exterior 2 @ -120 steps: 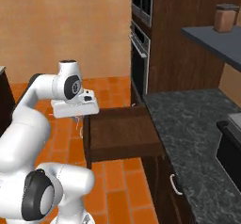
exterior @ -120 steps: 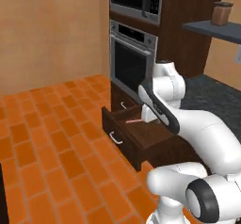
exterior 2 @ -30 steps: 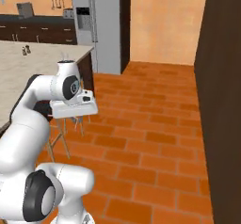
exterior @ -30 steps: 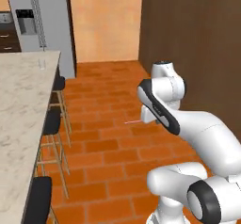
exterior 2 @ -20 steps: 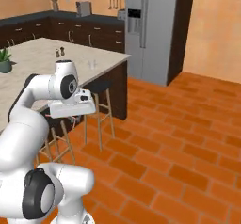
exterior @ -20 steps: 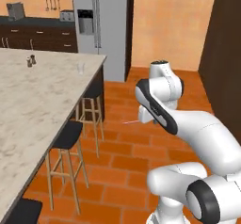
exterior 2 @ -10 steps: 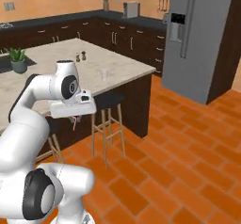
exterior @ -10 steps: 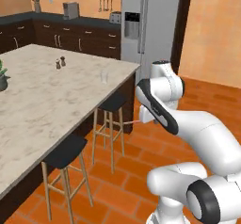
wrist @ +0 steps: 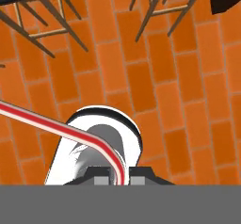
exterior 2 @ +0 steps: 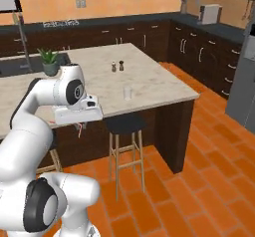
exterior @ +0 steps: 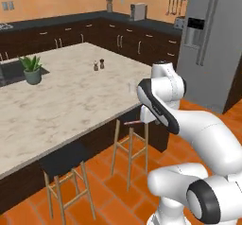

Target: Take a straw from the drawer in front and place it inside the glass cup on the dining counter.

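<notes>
Transport step: straw [wrist: 70, 134] is clamped in the gripper [wrist: 114, 180] over the floor; next, it must be carried to the glass cup [exterior 2: 128, 92] on the dining counter [exterior 2: 149, 81].

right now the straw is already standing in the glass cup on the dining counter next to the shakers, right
Not quite. The straw isn't in the glass cup; the claw is shut on it, above the brick floor, as the hand view shows. The cup does stand on the dining counter, not far from the shakers.
</notes>
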